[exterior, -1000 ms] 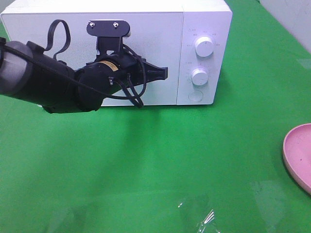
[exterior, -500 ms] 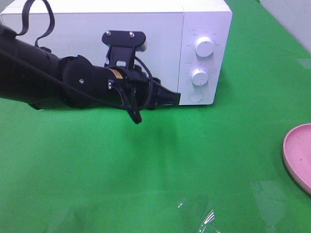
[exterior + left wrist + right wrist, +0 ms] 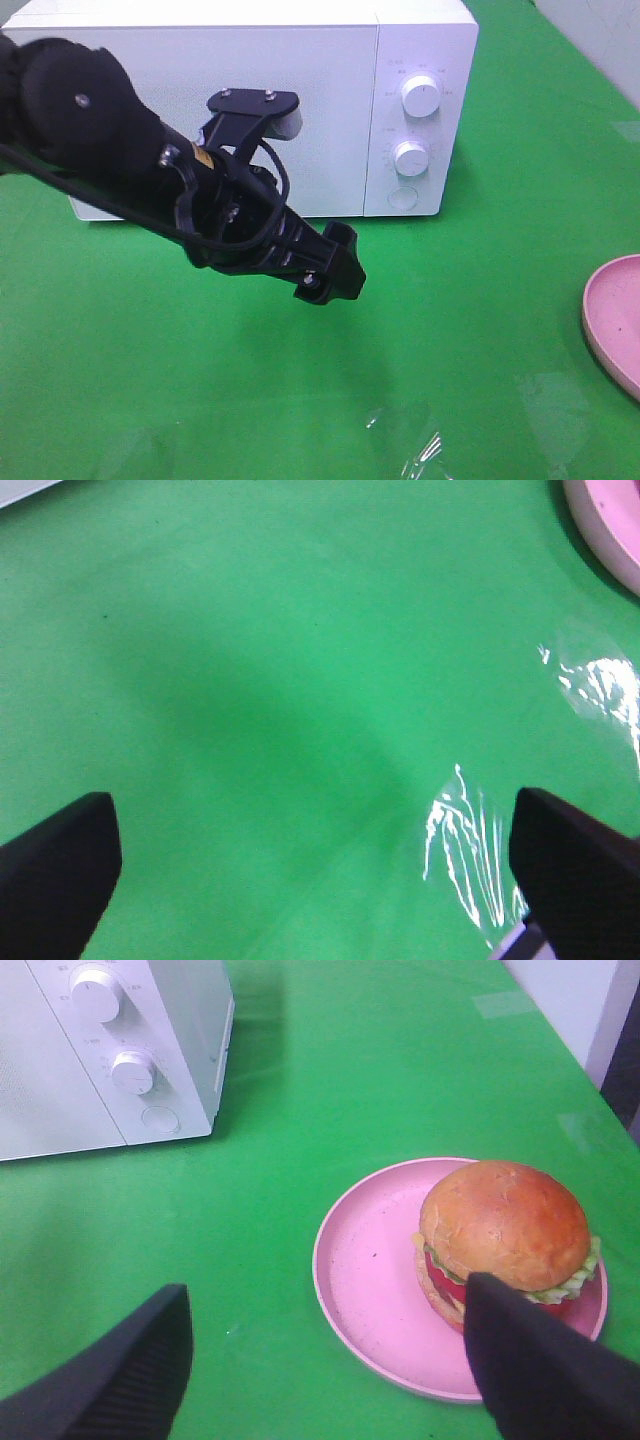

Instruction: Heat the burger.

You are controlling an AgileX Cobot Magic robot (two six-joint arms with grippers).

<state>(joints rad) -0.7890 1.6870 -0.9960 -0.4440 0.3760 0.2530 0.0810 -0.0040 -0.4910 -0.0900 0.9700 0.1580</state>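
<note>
Left gripper (image 3: 335, 265) has swung off the shut microwave (image 3: 250, 100), jaws now wide and empty; burger (image 3: 505, 1240) waits unheated.

— Worktop (image 3: 480, 300): covered in green cloth, matt, felt-like, smooth. Patches of clear glossy film (image 3: 420, 445) on it, catching white glare (same shine in the left wrist view).

— Microwave (image 3: 330, 90): white, smooth plastic-looking shell, satin rather than glossy; finely speckled door panel; knobs (image 3: 420, 95) white with a slight sheen.

— Left claw (image 3: 330, 275): black, matt, hard plastic by the look; black rubbery cables along the arm; small metal screws on the camera bracket.

— Plate (image 3: 370, 1290): pink, smooth, dull finish, few dark specks. Burger (image 3: 505, 1225): glossy golden-brown bun, crinkled green lettuce. Right claw fingers (image 3: 530, 1370): black, matt.
</note>
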